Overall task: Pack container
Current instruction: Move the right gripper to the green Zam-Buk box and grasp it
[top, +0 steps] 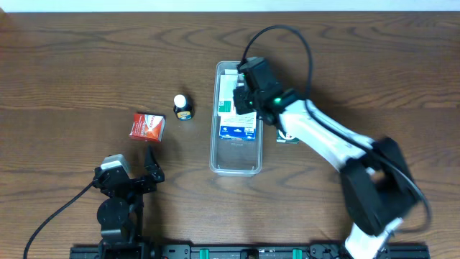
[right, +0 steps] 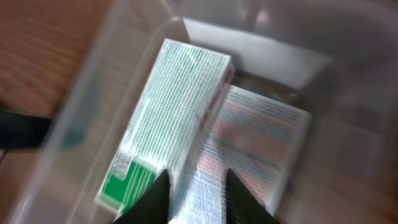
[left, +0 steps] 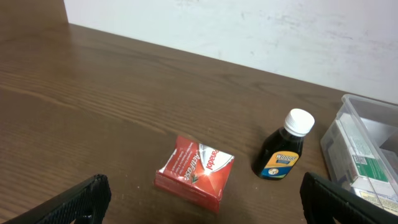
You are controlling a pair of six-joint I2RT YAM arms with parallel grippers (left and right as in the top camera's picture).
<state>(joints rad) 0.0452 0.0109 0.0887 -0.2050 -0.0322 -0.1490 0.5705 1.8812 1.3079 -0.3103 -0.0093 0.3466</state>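
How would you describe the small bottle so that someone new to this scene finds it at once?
Start at the clear container in the middle of the wooden table. Just left of it stands a small dark bottle, between it and a red box. It alone is round and upright, with a white cap and a yellow label.

Clear container, green-and-white box touching a pale printed box inside; right gripper fingers slightly apart over their seam

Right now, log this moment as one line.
left tool: open, empty, near red cardboard box | right tool: over printed boxes in clear plastic rectangular tub, grip unclear | dark white-capped bottle: outside tub
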